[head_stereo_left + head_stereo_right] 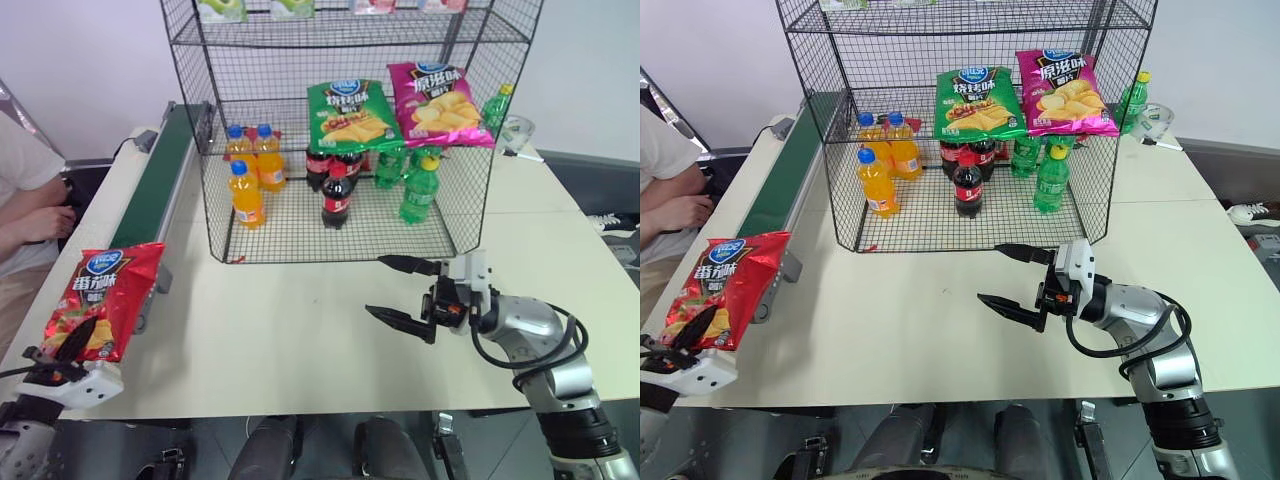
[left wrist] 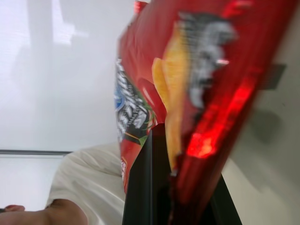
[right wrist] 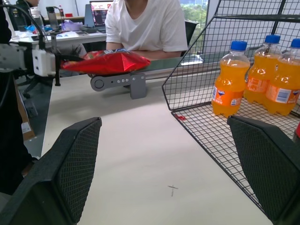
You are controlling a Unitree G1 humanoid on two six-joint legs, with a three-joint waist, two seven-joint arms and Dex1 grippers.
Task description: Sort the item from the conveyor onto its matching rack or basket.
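Far left, a person in a white shirt [image 1: 20, 170] sits beside the white table [image 1: 300, 330]; the left gripper [image 1: 75, 345] is clamped on the lower edge of the red crisp bag with blue logo and yellow chips [image 1: 105, 298], held up at the near end of the long dark-green conveyor belt in its grey frame [image 1: 165, 170]. Middle: the tall black wire-grid rack [image 1: 350, 130] holds orange, cola and green bottles, with a green bag [image 1: 352, 115] and a pink bag [image 1: 438, 103] above them. Right: the right gripper [image 1: 402, 292] hovers over the table in front of the rack, black fingers spread wide, holding nothing.

Red crisp bag [image 1: 104, 300], blue logo
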